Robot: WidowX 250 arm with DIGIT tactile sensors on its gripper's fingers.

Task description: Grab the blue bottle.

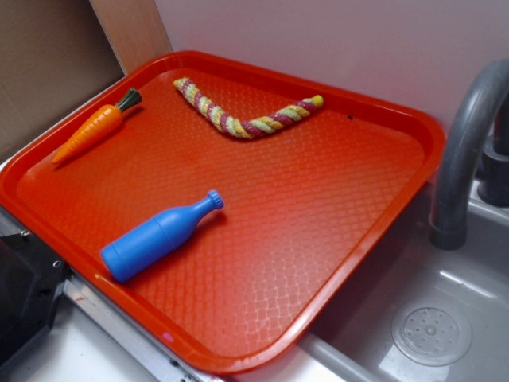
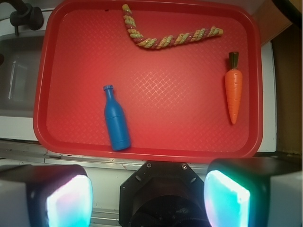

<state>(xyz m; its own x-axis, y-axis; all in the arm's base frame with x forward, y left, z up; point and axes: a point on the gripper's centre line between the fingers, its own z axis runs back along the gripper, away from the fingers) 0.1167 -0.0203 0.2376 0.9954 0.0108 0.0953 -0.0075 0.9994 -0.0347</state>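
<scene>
**Ana:** Blue plastic, all one colour: the blue bottle [image 2: 116, 122] lies on its side on the red tray [image 2: 189, 118], near the tray edge closest to the arm, its base toward that edge and its ridged cap pointing into the tray.

**Ben:** Anything crowding it?

**Ana:** No. The toy carrot [image 2: 233, 92] is well apart on the far side of the tray, and the braided rope [image 2: 165, 39] lies along the opposite edge. Bare tray lies all around the bottle.

**Ben:** And the gripper?

**Ana:** In the wrist view the gripper [image 2: 149, 196] sits high above the near rim with its two pads spread wide, and nothing is between them. The bottle is ahead of it and toward the side of the sink [image 1: 433, 330].

**Ben:** So how would you take it?

**Ana:** I'd shift over until the bottle's thick body sits midway between the pads, and turn the wrist so they close across the width, not along the length. The neck looks too thin for a sure hold. Being round, it will likely roll if one pad touches first, so I'd come straight down, keeping clear of the raised rim beside the base.
</scene>
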